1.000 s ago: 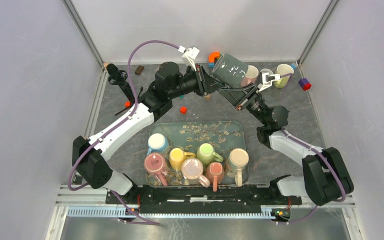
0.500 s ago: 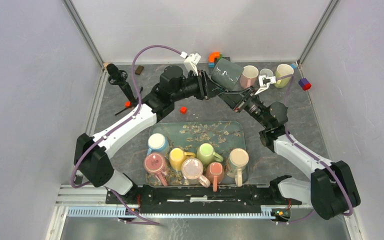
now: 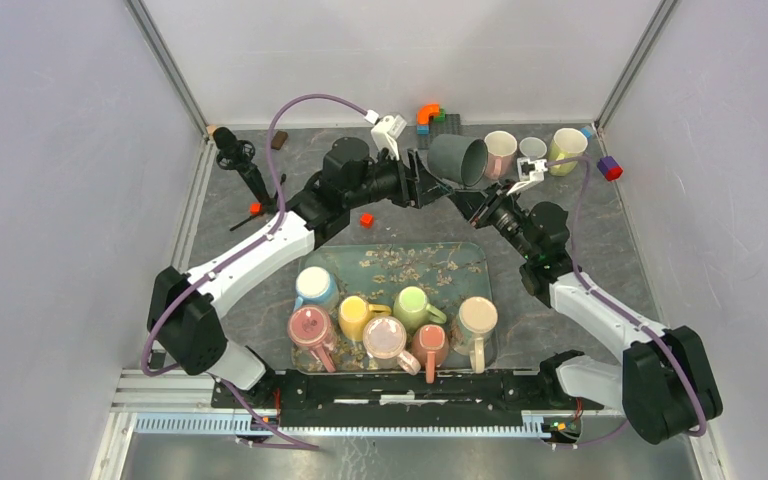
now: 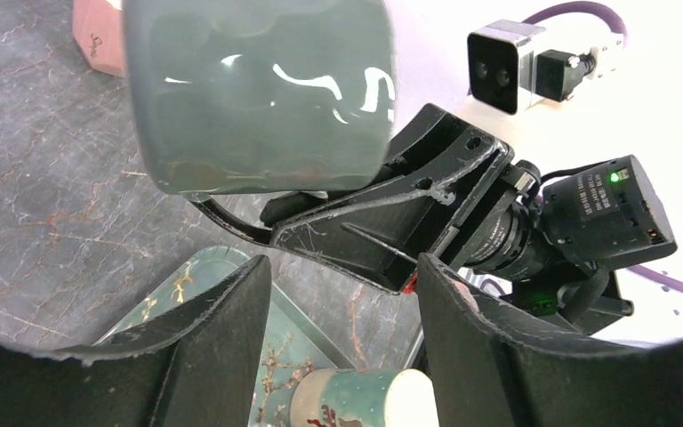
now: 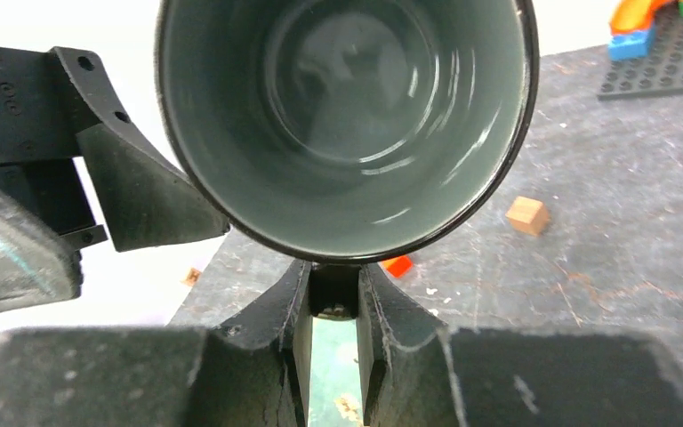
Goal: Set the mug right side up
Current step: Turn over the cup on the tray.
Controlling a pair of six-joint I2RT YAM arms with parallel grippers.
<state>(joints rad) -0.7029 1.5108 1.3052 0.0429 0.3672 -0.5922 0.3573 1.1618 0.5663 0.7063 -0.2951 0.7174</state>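
The glossy dark grey ceramic mug [image 3: 457, 158] is held tipped on its side above the far part of the dark marbled table [image 3: 620, 230]. Its handle is pinched between the closed fingers of the right gripper [image 5: 333, 298]. The left gripper [image 4: 342, 267] is seen just beside the mug, fingers spread apart and clear of it.

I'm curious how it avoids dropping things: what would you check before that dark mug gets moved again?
1. Right pincer shut on grey mug: ok.
2. Left pincer open, not touching the mug: ok.
3. Mug upright: not ok, it hangs sideways in the air.
4. Mug empty: ok.
5. Gap to the pink mug beside it: cannot tell.
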